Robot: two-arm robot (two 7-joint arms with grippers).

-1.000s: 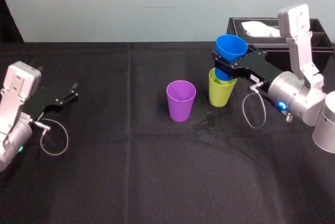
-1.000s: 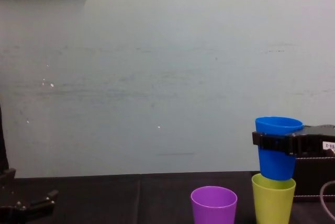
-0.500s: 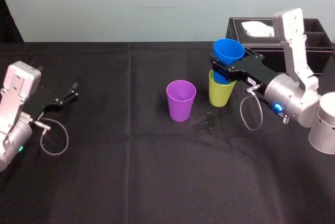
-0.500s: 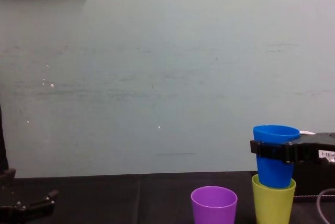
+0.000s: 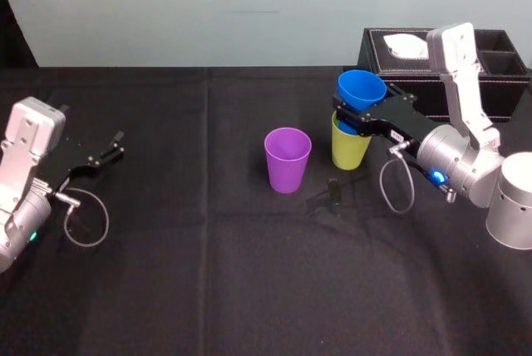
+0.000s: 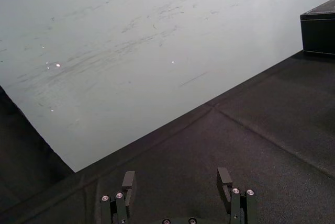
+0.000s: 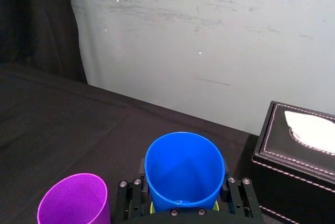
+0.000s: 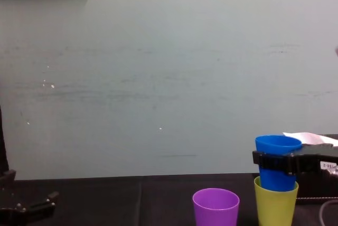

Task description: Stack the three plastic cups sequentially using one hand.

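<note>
Grips the blue cup [image 5: 361, 88] tight with the right gripper [image 5: 357, 121], 1 finger on each side. Has that cup's bottom partway inside the yellow-green cup [image 5: 349, 153], upright on the table [image 5: 249, 289] in front of the black box [image 5: 514, 90]. Has the purple cup [image 5: 287, 163] standing near, on their left. Holds the left gripper [image 5: 112, 146] far left, fingers spread wide, empty.

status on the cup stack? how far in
Done: nothing released yet. In hand: right gripper, shut on the blue cup, has it partway inside the yellow-green cup. To do: seat and release it, then add the purple cup, standing alone beside them. Left gripper parked open at the left of the table.
</note>
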